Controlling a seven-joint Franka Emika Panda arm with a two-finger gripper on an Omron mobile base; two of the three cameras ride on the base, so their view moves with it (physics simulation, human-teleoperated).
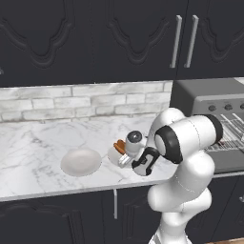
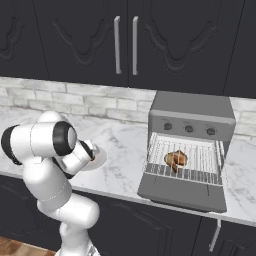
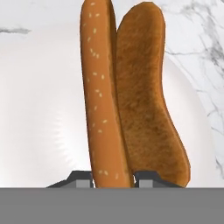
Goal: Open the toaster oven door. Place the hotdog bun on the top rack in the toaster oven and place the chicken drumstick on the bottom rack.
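The bun (image 1: 119, 146) lies on a white plate (image 1: 112, 154) on the marble table (image 1: 33, 152), right of an empty white plate (image 1: 81, 161), and the end effector (image 1: 125, 153) is down on it. In the hand view the fingertips (image 3: 81, 179) stand partly closed on either side of the bun's sesame half (image 3: 99, 96), though a firm grip cannot be told. Farther right the oven (image 2: 192, 116) has its door (image 2: 181, 194) folded down, and the drumstick (image 2: 175, 159) rests on a pulled-out rack (image 2: 200, 160).
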